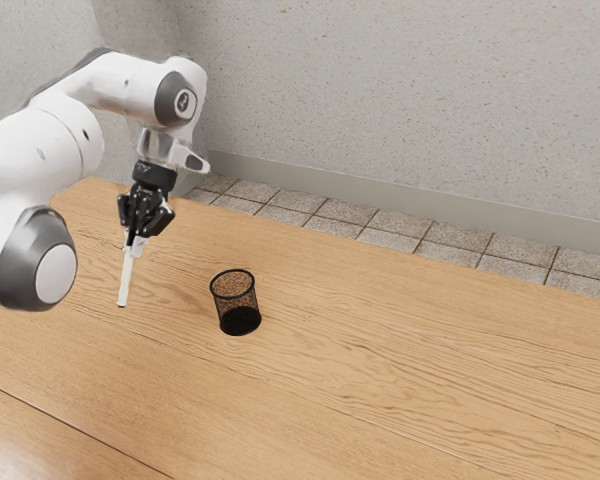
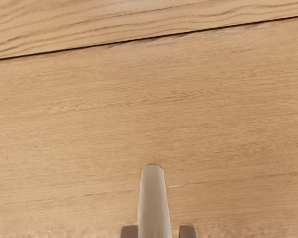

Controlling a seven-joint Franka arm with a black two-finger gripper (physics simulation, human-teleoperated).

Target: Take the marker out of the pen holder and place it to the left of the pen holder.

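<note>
My gripper is at the exterior view's left, pointing down and shut on the marker. The pale marker hangs below the fingers, close to upright with a slight tilt; whether its lower end touches the table I cannot tell. In the wrist view the marker runs up from the lower edge, between the two fingertips of the gripper. The black mesh pen holder stands upright on the table, apart from the marker, toward the exterior view's right, with nothing seen inside it.
The wooden table extends around the pen holder and toward the exterior view's right. A dark seam crosses the tabletop. Beyond the table's far edge are floor tiles and a speckled wall.
</note>
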